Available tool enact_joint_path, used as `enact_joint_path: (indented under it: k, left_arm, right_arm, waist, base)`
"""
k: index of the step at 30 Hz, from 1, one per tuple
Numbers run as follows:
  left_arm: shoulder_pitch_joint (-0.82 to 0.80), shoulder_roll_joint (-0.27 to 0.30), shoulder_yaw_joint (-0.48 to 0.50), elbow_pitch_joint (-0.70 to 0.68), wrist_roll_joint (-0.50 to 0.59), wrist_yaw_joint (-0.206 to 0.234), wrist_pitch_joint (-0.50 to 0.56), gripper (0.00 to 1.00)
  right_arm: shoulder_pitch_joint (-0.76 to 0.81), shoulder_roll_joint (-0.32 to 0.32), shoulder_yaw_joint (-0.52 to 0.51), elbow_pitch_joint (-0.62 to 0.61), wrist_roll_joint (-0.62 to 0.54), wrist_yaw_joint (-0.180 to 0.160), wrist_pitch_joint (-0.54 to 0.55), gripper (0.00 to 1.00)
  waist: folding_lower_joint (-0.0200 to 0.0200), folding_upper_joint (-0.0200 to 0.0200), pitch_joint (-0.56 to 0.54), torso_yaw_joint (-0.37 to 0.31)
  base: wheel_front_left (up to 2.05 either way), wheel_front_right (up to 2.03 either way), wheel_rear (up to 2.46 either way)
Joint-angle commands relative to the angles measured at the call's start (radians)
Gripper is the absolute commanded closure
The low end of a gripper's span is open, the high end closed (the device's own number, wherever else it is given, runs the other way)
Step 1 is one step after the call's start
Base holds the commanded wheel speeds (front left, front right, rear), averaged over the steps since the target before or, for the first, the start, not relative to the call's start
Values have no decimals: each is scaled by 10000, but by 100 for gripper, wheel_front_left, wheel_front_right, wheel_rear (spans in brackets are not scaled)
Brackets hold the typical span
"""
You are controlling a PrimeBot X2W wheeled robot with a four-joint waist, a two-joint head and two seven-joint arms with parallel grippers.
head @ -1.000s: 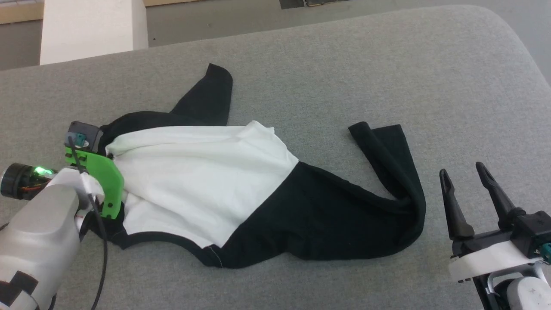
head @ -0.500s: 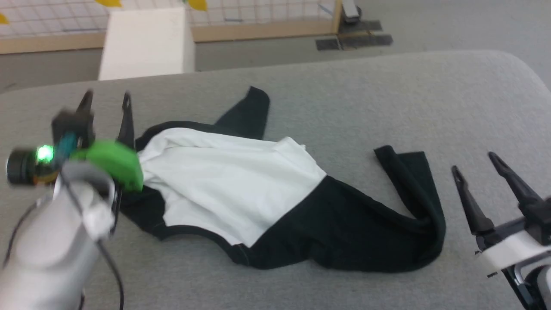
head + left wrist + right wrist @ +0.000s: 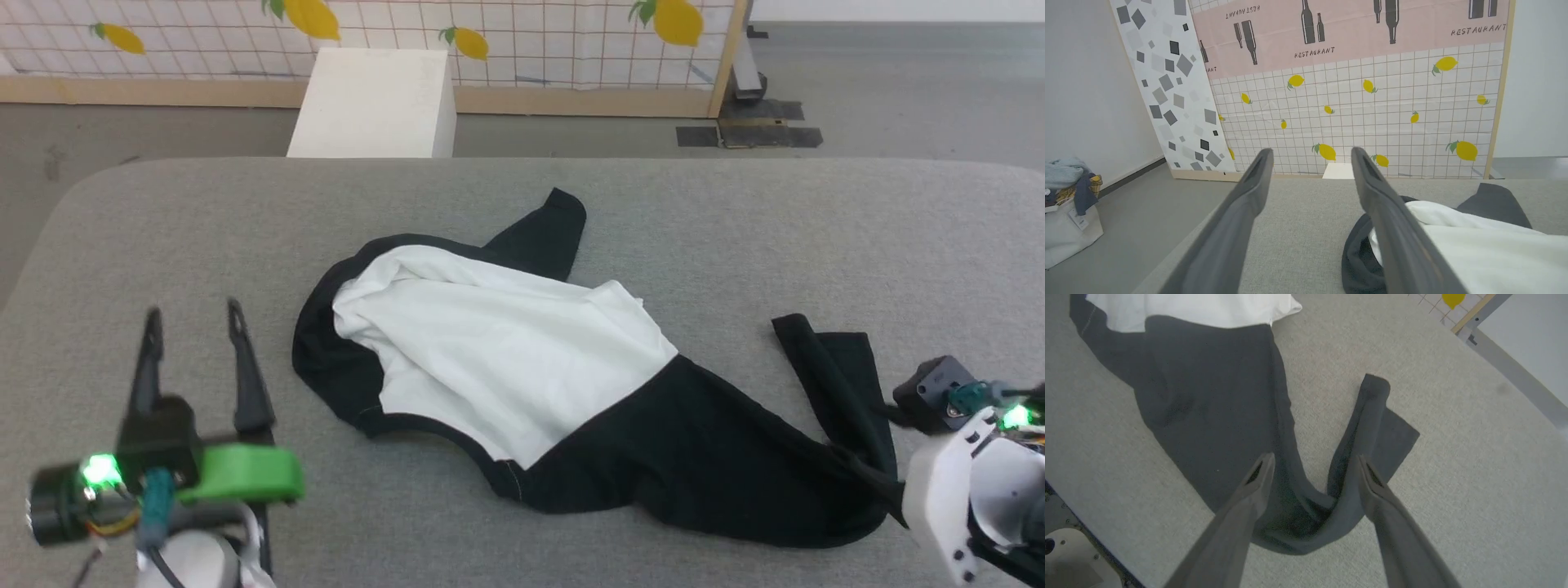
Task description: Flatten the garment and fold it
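The garment (image 3: 506, 359) lies crumpled and slanted across the grey padded table (image 3: 735, 220). Its white body is bunched in the middle with black cloth around it. One black sleeve (image 3: 547, 233) points toward the far side. The other black sleeve (image 3: 833, 384) doubles back in a U at the right. My left gripper (image 3: 193, 312) stands open at the lower left, apart from the garment's left edge (image 3: 1474, 245). My right gripper (image 3: 1313, 457) is open and hangs over the bend of the right sleeve (image 3: 1306, 514), its fingers astride the fold. I cannot tell whether they touch the cloth.
Beyond the table's far edge stand a white box (image 3: 371, 102) and a lemon-patterned screen (image 3: 531, 41). A white bag of laundry (image 3: 1065, 216) sits on the floor to the left. The table's rounded corners lie well beyond both grippers.
My left gripper opened, let go of the garment's left end and drew back to the lower left. My right gripper tipped down over the right sleeve. The head camera lifted.
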Motion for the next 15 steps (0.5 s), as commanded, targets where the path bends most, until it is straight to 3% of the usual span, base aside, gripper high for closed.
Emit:
enact_joint_path:
  k: [1,7,15]
  left_arm:
    - [285,-178,121,-133,226,-115,-35,0]
    - [771,-937,536,-263,787,-775,-35,0]
    - [416,-1680,1014,63,1304,-1592,-35,0]
  right_arm:
    - [-182,-125,95,5,262,-17,385,0]
    - [-307,13,204,1105,1080,-17,1206,0]
    - [-382,1068,1494,3030,1417,-17,773,0]
  waist:
    - [0,0,17,112]
    - [0,0,365,416]
    - [0,0,853,617]
  base:
    - [0,0,0]
    - [0,0,0]
    - [0,0,0]
